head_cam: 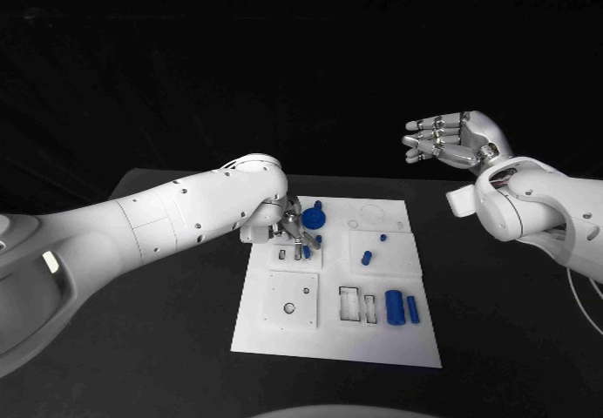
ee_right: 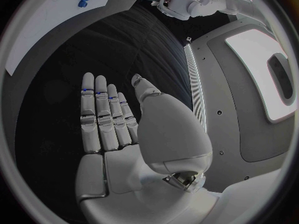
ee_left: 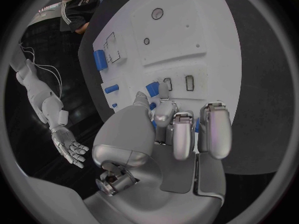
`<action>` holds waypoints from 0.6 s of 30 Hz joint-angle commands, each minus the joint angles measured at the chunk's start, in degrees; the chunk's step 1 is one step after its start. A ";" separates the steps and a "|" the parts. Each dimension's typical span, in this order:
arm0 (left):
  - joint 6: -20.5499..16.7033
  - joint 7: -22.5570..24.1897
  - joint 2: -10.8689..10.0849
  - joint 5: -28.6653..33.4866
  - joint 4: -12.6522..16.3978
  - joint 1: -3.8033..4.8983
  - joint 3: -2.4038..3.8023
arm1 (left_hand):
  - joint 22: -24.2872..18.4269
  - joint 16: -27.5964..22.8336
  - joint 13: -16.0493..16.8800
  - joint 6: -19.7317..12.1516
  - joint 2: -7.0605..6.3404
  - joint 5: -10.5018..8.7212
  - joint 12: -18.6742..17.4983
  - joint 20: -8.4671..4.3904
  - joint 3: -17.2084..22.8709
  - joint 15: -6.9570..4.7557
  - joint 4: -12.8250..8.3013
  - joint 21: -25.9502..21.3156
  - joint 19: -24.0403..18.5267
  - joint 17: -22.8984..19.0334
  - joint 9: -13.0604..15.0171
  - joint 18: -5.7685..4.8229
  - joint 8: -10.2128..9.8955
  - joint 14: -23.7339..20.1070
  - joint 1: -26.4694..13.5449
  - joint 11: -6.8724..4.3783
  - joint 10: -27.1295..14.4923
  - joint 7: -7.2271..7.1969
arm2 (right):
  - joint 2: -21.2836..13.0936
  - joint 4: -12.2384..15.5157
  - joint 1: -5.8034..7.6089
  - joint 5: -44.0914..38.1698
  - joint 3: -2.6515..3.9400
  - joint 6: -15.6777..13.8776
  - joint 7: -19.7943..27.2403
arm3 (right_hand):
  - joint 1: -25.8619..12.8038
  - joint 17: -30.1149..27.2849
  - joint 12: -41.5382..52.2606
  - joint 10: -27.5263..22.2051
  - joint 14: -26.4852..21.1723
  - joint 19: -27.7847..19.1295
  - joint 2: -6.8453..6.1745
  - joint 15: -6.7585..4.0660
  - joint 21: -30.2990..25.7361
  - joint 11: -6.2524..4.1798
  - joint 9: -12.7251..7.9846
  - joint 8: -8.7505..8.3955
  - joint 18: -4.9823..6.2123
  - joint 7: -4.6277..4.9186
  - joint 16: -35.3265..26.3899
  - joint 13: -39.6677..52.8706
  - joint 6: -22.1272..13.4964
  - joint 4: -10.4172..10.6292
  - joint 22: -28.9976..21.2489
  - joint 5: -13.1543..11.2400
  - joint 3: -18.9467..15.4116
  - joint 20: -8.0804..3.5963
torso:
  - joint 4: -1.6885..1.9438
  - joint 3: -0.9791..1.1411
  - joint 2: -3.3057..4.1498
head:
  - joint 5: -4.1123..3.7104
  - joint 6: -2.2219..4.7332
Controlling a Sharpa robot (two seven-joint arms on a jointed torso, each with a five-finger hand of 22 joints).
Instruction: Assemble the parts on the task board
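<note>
Bg: all black behind the surface (head_cam: pixel 503 331), looks like a dark backdrop, no walls/windows/floor discernible. Surface is black, matte, far edge visible as a straight line against the darker bg. Light comes from above, even, soft shadows. Far-left corner of surface visible. Room otherwise too dark to tell.

The left robot hand (ee_left: pixel 181 129) hangs over the white board (ee_left: pixel 206 45), fingers curled by a blue part (ee_left: pixel 152 88); the right robot hand (ee_left: pixel 72 149) is partly open.
</note>
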 commanded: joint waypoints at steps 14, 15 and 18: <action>-1.00 0.04 0.22 1.08 0.14 -0.01 0.02 | 3.78 0.18 -0.25 -0.77 -1.12 1.77 -0.52 -0.31 3.95 -0.42 -0.10 0.23 2.12 15.09 1.96 -1.12 0.01 6.15 1.80 -0.23 0.10 -0.08 | 0.26 -0.15 -0.17 -0.66 0.00 1.73 -0.23 | -0.73 -0.18 -0.19 -0.14 0.30 0.41 0.15 0.10 -0.44 0.36 -0.06 -0.33 0.32 0.05 -0.38 -0.14 -0.43 -0.37 -0.18 0.24 -0.15 0.01 | -0.02 -0.07 0.04 | -0.08 -0.14; -1.04 0.04 0.23 1.14 0.14 -0.01 0.02 | 3.82 0.18 -0.30 -0.80 -1.22 1.78 -0.58 -0.31 4.29 -0.42 -0.16 0.25 2.13 15.09 2.08 -1.13 -0.04 6.15 1.96 -0.23 0.06 -0.07 | 0.28 -0.15 -0.17 -0.71 0.00 1.79 -0.27 | -0.73 -0.18 -0.19 -0.14 0.30 0.41 0.15 0.10 -0.44 0.36 -0.06 -0.33 0.32 0.05 -0.38 -0.14 -0.43 -0.37 -0.18 0.24 -0.15 0.01 | -0.02 -0.07 0.03 | -0.08 -0.17; -0.93 0.04 0.27 1.32 0.14 -0.01 0.02 | 3.87 0.18 -0.33 -0.87 -1.60 1.77 -0.63 -0.30 5.09 -0.42 -0.35 0.26 2.13 15.09 2.40 -1.14 -0.15 6.15 2.35 -0.22 0.02 -0.06 | 0.34 -0.17 -0.18 -0.81 -0.01 1.96 -0.37 | -0.77 -0.22 -0.15 -0.10 0.36 0.45 0.18 0.09 -0.49 0.36 -0.05 -0.32 0.33 0.05 -0.40 -0.16 -0.41 -0.37 -0.21 0.27 -0.16 0.01 | 0.01 -0.05 0.03 | -0.07 -0.26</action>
